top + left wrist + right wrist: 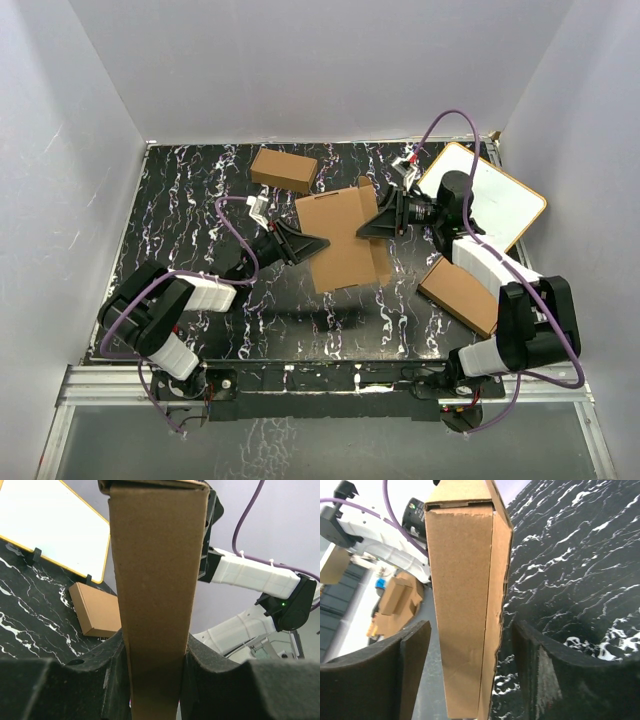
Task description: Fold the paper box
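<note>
Between the two sets of fingertips, the paper box appears raised above the black marbled table, folded into a thin flat slab. The left gripper pinches it: in the left wrist view both black fingers press against the opposite faces of the cardboard, which rises straight out from between them. The right gripper stands at the opposite side of the box with its fingers spread. The box sits between them, with a sliver of table showing beside one finger. Beyond the left fingertips lies a small chunky carton. Behind the right fingers sit a flat brown carton and a wood-framed whiteboard.
</note>
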You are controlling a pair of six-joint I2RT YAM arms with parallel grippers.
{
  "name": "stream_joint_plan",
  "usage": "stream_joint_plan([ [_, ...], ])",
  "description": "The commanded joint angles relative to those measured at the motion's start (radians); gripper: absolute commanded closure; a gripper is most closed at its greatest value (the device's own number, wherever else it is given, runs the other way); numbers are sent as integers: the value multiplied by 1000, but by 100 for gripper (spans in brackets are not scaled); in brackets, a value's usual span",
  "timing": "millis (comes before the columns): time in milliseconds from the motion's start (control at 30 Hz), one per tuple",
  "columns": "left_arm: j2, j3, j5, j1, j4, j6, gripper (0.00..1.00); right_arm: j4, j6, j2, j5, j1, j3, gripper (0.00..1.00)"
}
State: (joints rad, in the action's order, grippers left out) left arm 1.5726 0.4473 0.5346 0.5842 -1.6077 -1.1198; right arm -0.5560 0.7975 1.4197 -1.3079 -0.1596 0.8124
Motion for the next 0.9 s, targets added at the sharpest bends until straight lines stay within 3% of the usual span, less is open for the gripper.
stream_joint_plan([
  [0, -56, 1, 108, -34, -69, 35, 95, 267, -389, -72, -23, 43, 87, 27],
  [133, -76, 0, 183, -64, -2, 65, 96, 467, -659, -116, -53, 120, 111, 20],
  [300, -132, 7, 260, -87, 250, 239, 97, 620, -869, -148, -121, 236, 133, 20],
  [433, -182, 26, 281, -86, 496, 446, 97, 625, -873, -134, -122, 290, 136, 21],
  [533, -199, 28, 285, -88, 567, 544, 97, 584, -781, -105, -65, 293, 145, 23],
  [633, -194, 20, 315, -88, 552, 590, 97, 526, -658, -55, -5, 292, 177, 43],
  [733, -175, 20, 349, -89, 524, 604, 97, 523, -605, -4, 7, 285, 241, 72],
  [867, -152, 21, 365, -89, 485, 595, 97, 579, -658, 43, 36, 225, 282, 84],
])
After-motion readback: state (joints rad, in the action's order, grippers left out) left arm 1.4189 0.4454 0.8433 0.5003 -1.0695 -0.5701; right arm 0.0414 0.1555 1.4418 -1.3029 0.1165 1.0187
